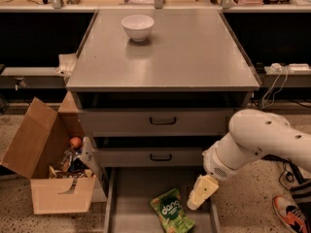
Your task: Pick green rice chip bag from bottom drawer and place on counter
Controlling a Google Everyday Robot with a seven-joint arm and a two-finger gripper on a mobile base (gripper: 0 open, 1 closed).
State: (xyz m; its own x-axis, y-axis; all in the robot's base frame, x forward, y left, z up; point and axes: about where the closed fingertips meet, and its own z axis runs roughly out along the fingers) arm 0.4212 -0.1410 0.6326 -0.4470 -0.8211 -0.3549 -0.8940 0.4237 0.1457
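Reach step: gripper (201, 194) hovers just right of green rice chip bag (171, 211) in bottom drawer (130, 203) — grip state can't tell — next, lower onto bag.

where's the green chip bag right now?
Camera view, bottom centre: the green chip bag lies on the floor of the open bottom drawer. The gripper hangs just to its right in the picture.

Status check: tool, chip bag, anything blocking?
Tool low over the open bottom drawer, just right of the green rice chip bag. Bag lying on drawer floor. Nothing between them; white bowl on counter.
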